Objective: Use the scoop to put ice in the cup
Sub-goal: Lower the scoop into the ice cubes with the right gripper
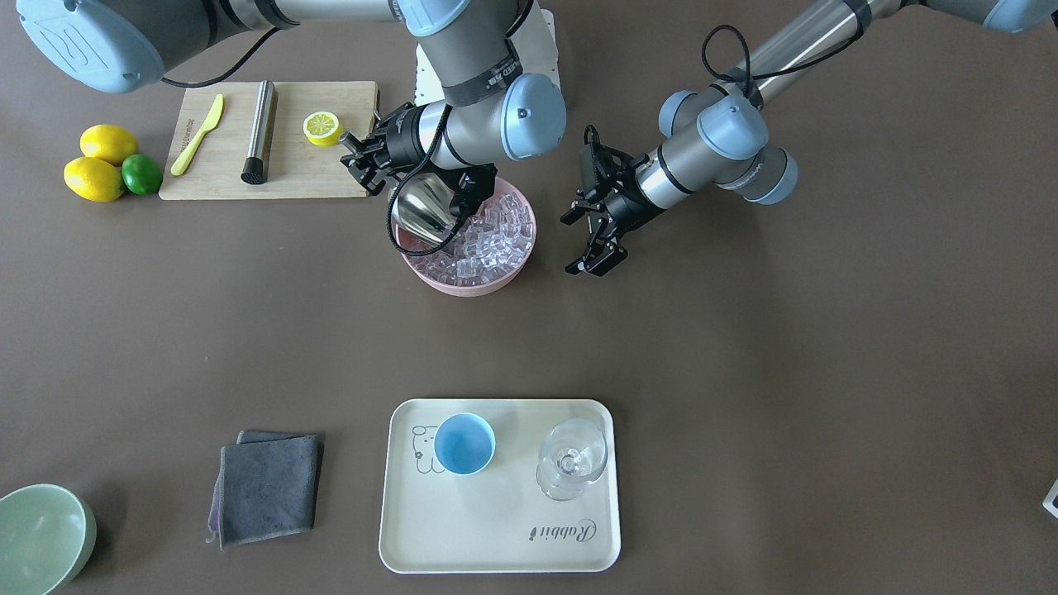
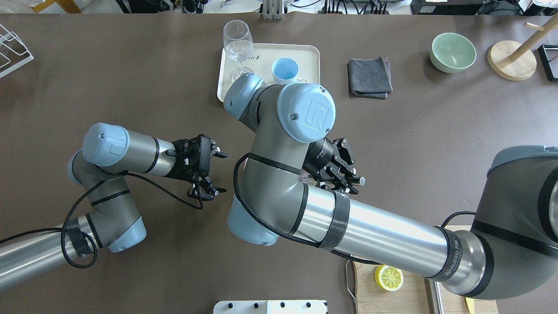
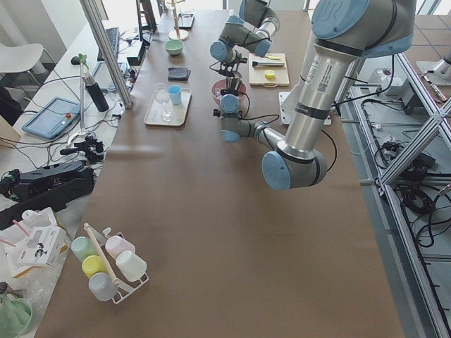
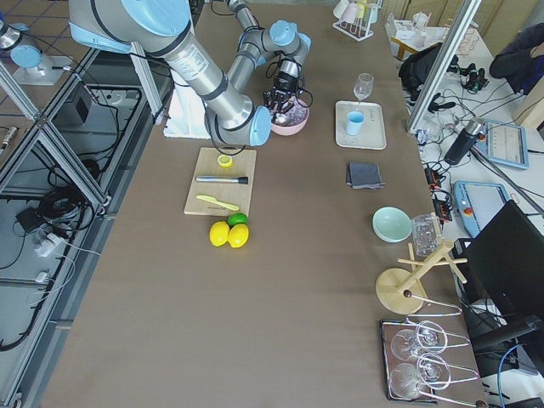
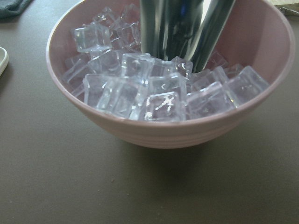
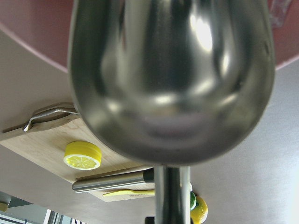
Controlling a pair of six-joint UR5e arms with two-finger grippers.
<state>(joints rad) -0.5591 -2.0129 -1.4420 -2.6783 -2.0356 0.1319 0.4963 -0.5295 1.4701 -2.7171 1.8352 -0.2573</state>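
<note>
Order: as seen from the camera facing the robot, from that view's left to its right.
Right gripper (image 1: 364, 164): clamped on the thin handle of the scoop (image 1: 420, 208). It is tilted over the edge of the pink bowl (image 1: 463, 285) nearest the cutting board (image 1: 223, 178). In its own wrist view the handle runs straight down from the scoop's rounded back to the bottom of the frame. The contact between fingers and handle is mostly hidden there.
Scoop: its shiny trough hangs over the bowl on the side nearest the board, mouth turned down toward the cubes. In the left wrist view its lower edge sits among the cubes at the far side of the bowl. Whether any cube lies inside it cannot be told.
Ice (image 1: 488, 235): clear cubes heaped in the pink bowl to about rim height, directly beneath and beside the scoop.
Left gripper (image 1: 574, 245): jaws wide apart, holding nothing and touching nothing. It hovers just beside the bowl on the side away from the scoop, with its fingers pointing toward the bowl's wall.
Cup (image 1: 464, 444): the light-blue cup stands upright on the cream tray (image 1: 496, 529), beside the stemmed glass (image 1: 572, 459), at the operators' side of the table.
Cup and grippers: well apart. Open brown tabletop lies between the tray and the bowl, and neither gripper is near the cup.
</note>
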